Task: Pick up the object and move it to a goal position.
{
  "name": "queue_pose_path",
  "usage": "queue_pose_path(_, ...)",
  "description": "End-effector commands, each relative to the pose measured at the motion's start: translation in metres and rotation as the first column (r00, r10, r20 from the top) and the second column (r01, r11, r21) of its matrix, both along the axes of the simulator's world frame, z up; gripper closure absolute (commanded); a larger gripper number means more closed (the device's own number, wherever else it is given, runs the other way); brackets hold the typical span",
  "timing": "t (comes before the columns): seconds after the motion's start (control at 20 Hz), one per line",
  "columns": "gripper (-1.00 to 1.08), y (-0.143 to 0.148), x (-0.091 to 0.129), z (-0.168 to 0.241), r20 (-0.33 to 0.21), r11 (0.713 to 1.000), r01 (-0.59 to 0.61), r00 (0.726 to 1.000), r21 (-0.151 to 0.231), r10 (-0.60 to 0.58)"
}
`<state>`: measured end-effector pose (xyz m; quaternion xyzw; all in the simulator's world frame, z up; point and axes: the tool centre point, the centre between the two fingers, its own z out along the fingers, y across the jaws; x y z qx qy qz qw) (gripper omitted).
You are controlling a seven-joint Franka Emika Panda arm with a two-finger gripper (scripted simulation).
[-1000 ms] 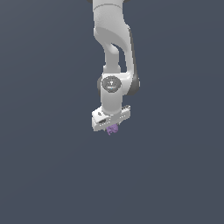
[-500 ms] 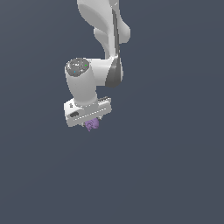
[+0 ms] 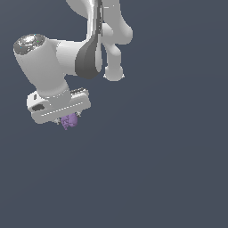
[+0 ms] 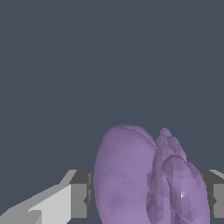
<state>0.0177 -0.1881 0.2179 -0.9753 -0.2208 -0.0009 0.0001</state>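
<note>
The object (image 3: 69, 121) is a small lumpy light-purple thing. It hangs just under the white gripper (image 3: 68, 122) at the exterior view's left, held above the dark grey floor. The gripper is shut on it; the fingers are mostly hidden behind the hand. In the wrist view the object (image 4: 140, 179) fills the space between the two fingertips (image 4: 81, 194), one on each side of it, and it bulges out past them.
The white arm (image 3: 95, 40) reaches down from the top of the exterior view. The plain dark grey floor (image 3: 156, 169) lies all around.
The gripper has carried the object toward the exterior view's left and nearer the camera, so the arm looks larger. The object stays held between the fingers.
</note>
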Motion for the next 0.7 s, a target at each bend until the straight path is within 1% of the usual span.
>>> queue_pose_path(0.0, 1.08, -0.015, 0.004, 0.011, -0.001, 1.0, -0.002, 1.0, 0.0, 0.002)
queue_pose_path(0.3, 1.08, -0.036, 0.01, 0.027, -0.002, 1.0, -0.002, 1.0, 0.0, 0.002)
queue_pose_path(0.65, 1.08, -0.042, 0.013, 0.032, -0.002, 1.0, -0.001, 1.0, -0.001, 0.001)
